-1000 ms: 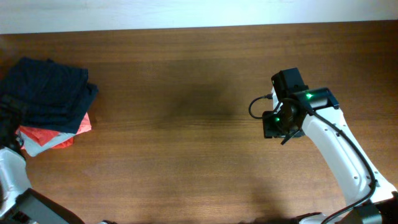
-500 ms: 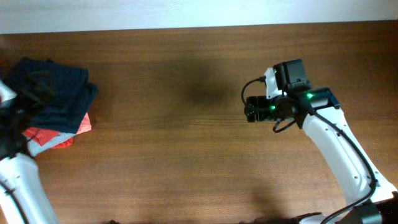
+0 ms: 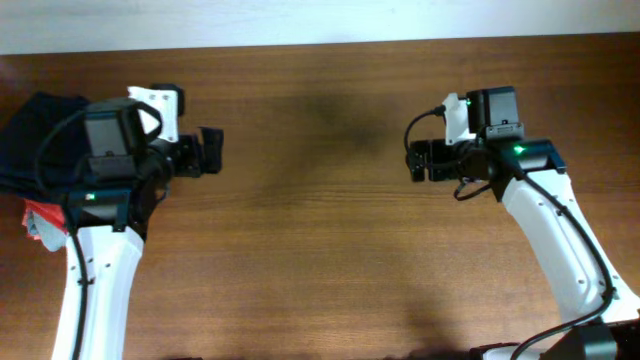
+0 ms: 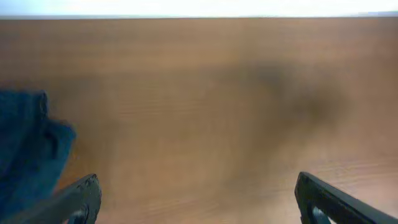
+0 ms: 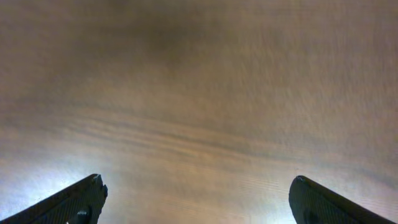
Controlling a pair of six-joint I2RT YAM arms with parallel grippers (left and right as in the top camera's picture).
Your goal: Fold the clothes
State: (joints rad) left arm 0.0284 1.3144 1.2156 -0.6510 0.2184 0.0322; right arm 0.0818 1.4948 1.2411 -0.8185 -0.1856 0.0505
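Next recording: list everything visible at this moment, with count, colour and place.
navy garment: one, dark navy, at the table's left edge, partly hidden by the left arm
red garment: one, red-coral, under the navy one, only an edge showing
table: one, brown wood, fills the view
left gripper: one, black, fingers open, over bare wood just right of the clothes
right gripper: one, black, fingers open, over bare wood right of centre

Clothes (image 3: pixel 40 140) at the far left edge of the table (image 3: pixel 320 260), lying on top of other folded garments (image 3: pixel 38 222). Left gripper (image 3: pixel 212 150) just right of that pile, above the tabletop. Right gripper (image 3: pixel 415 160) well apart, over the table's right half, pointing toward the left one.
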